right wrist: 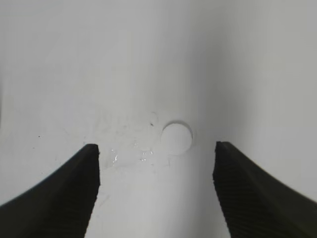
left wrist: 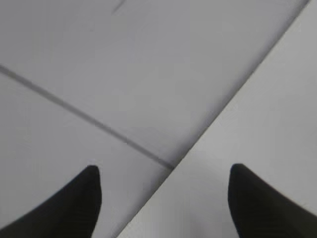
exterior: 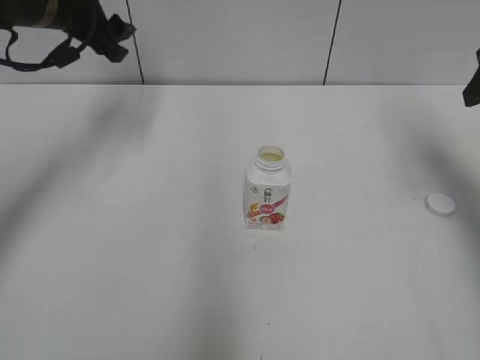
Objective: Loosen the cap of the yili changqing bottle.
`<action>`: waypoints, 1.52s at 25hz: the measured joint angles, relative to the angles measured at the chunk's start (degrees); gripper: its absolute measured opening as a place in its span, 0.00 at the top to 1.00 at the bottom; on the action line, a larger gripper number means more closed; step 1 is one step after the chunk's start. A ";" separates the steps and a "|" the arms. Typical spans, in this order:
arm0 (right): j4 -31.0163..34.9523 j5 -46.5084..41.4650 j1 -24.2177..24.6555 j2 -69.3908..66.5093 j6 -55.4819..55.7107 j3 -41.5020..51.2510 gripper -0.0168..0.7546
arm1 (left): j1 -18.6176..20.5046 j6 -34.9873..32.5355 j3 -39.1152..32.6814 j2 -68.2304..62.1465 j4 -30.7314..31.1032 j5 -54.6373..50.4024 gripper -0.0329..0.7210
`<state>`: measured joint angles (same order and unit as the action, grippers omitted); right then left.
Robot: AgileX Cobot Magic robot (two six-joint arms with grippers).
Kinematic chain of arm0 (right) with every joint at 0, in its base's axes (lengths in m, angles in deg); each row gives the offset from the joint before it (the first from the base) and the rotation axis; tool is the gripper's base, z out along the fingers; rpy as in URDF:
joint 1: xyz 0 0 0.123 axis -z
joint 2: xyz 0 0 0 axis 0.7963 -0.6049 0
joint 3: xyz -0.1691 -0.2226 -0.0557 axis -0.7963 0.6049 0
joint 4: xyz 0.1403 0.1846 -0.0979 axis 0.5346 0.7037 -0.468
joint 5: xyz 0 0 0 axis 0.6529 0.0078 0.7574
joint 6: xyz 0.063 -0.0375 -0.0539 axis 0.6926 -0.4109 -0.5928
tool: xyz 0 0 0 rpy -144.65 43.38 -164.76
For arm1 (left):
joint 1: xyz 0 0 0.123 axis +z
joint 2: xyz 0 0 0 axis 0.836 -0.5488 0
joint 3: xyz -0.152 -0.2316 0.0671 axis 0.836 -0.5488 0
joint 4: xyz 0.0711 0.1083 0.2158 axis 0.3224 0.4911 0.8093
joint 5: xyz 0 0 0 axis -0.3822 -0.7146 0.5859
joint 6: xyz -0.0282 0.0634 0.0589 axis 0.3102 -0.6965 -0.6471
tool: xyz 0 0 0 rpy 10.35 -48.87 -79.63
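The yili changqing bottle (exterior: 267, 190) stands upright in the middle of the white table, its mouth open and uncapped. The white cap (exterior: 440, 204) lies flat on the table far to the bottle's right; it also shows in the right wrist view (right wrist: 177, 137). My right gripper (right wrist: 156, 148) is open and empty, high above the cap; only a dark bit of that arm shows at the exterior view's right edge. My left gripper (left wrist: 163, 171) is open and empty, raised at the far left, facing the wall and table edge.
The white table (exterior: 150, 262) carries only the bottle and cap. A few small wet spots (right wrist: 129, 154) lie on the table left of the cap. A white panelled wall (exterior: 232, 37) stands behind the table.
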<state>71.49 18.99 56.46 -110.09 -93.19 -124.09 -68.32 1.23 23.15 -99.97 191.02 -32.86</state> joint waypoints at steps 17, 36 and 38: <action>-0.01 -2.56 0.00 0.19 -0.39 0.00 0.25 | -4.70 -34.56 0.51 1.76 -73.56 -39.82 0.30; -0.06 -19.29 0.00 0.31 -0.44 0.00 0.25 | 1.57 -47.58 7.49 7.95 -95.51 -76.82 0.40; -0.06 -19.40 0.00 0.98 -0.37 0.00 0.25 | 2.76 -48.37 7.37 9.91 -96.65 -76.82 0.41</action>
<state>71.43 -0.41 56.46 -109.11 -93.56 -124.09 -65.55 -47.14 30.52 -90.06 94.37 -109.68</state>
